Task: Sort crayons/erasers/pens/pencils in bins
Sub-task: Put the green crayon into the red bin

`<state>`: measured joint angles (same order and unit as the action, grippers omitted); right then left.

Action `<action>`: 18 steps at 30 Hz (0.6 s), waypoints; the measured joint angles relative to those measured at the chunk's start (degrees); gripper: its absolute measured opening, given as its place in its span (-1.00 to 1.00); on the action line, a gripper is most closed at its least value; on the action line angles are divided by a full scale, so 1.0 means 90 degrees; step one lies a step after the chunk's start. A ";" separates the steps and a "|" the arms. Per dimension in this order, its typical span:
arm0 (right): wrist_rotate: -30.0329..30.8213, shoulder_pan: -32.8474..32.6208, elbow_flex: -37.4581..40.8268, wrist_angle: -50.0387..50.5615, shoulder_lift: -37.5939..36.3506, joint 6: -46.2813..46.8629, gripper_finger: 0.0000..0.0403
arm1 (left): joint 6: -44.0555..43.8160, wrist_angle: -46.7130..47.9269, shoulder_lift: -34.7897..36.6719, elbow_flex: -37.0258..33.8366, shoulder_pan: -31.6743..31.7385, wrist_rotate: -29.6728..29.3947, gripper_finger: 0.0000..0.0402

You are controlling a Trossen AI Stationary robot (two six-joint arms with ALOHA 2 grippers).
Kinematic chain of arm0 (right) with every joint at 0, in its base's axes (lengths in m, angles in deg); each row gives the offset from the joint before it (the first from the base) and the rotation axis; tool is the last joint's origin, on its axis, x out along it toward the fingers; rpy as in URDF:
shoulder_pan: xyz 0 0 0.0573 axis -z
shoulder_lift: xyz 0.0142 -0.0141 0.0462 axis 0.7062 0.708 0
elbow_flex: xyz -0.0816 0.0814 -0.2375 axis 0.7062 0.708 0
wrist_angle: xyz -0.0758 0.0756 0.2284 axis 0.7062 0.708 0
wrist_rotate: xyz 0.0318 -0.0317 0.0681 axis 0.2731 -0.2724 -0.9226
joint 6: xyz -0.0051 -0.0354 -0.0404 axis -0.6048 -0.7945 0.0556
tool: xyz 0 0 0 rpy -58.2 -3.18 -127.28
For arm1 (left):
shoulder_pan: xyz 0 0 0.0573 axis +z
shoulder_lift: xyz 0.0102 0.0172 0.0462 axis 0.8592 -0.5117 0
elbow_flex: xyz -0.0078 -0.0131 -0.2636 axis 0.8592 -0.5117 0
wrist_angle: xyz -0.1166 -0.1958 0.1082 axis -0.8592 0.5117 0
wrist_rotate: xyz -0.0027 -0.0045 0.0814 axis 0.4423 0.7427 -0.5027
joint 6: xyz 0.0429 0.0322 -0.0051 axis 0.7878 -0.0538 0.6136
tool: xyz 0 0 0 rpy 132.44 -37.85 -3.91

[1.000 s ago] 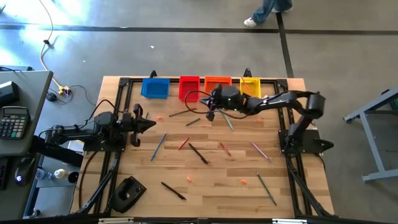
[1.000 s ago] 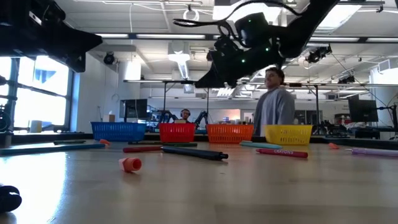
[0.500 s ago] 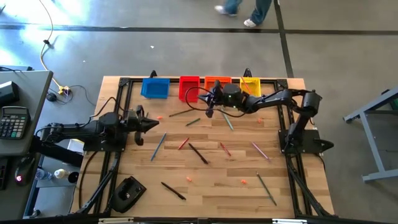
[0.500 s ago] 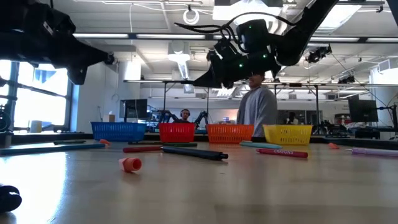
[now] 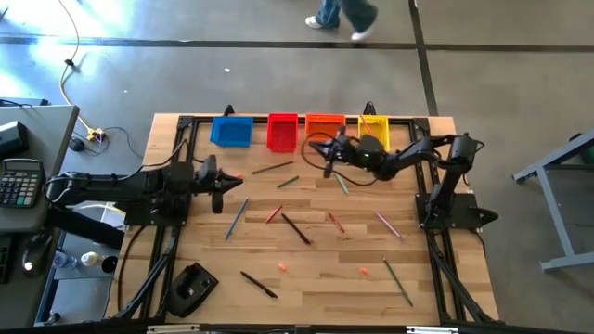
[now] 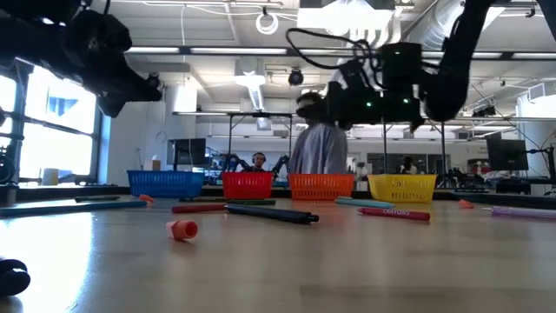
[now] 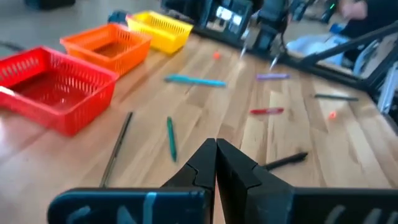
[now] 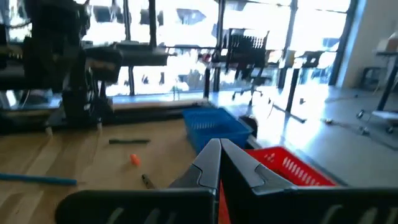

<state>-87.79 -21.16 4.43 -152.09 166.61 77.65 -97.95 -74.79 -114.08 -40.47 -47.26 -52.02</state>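
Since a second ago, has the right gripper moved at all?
Yes. In the high view the right gripper, jaws shut, has drawn back rightward, from in front of the red bin to in front of the orange bin.

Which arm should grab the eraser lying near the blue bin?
Left, probably. The left gripper, shut and empty, hangs close to that eraser. The right gripper, also shut, is farther off, in front of the orange bin.
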 joint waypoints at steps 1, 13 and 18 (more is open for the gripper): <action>0.0000 0.0043 0.0158 -0.0343 0.0000 0.0000 -1.00 | -0.0058 0.0155 -0.0136 0.0138 0.0001 0.0000 -1.00; -0.0030 0.0447 0.0833 -0.1165 -0.0068 0.0171 -1.00 | -0.1618 0.3863 -0.1943 0.2014 0.0907 0.0156 -1.00; -0.0129 0.0445 0.0832 -0.1159 -0.0068 0.0026 -1.00 | -0.1458 0.4707 -0.2668 0.2200 0.1684 0.0378 -1.00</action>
<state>-88.95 -17.16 11.92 -162.52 166.00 77.88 -111.07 -32.43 -138.09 -20.67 -32.11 -48.62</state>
